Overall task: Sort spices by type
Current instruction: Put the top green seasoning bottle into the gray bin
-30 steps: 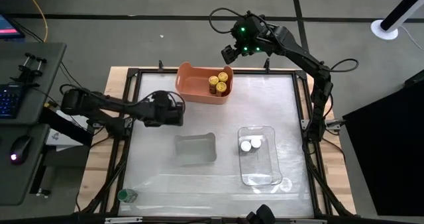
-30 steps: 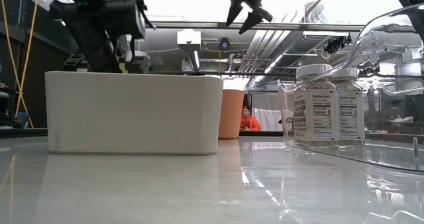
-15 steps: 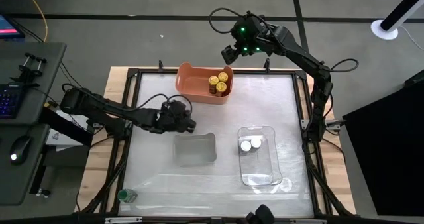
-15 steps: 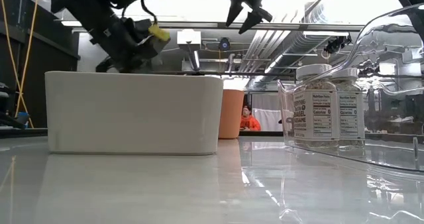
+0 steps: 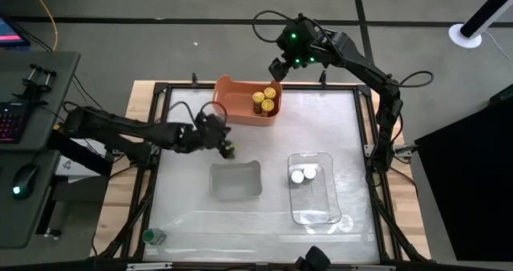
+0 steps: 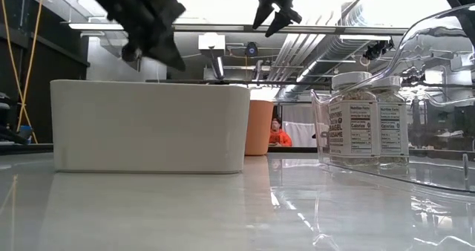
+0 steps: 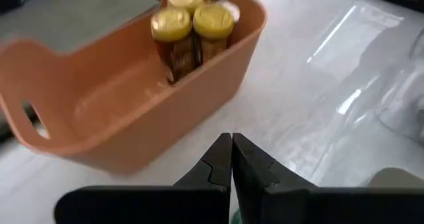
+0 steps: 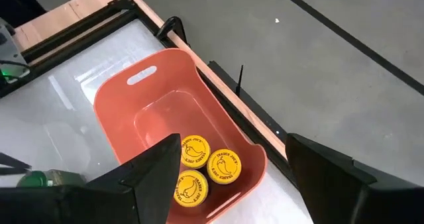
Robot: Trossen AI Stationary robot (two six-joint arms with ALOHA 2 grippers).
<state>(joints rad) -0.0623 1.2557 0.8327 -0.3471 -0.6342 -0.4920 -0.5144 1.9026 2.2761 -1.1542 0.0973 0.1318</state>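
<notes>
3 yellow-capped jars point(image 5: 265, 99) upright in orange bin point(image 5: 236, 103); 2 white-capped jars point(image 5: 302, 175) upright, clear tray point(image 5: 314, 211); 1 green-capped jar point(image 5: 152, 237) upright, near-left table corner. Left gripper point(image 5: 228, 150) jaws pressed together; right gripper point(image 5: 278, 67) jaws spread.

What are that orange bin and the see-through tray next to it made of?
The orange bin looks like moulded plastic, matte: uniform colour, rounded corners, a cut-out handle slot. The clear tray is probably glossy hard plastic rather than glass: see-through walls with bright glints and a flared rim.
</notes>
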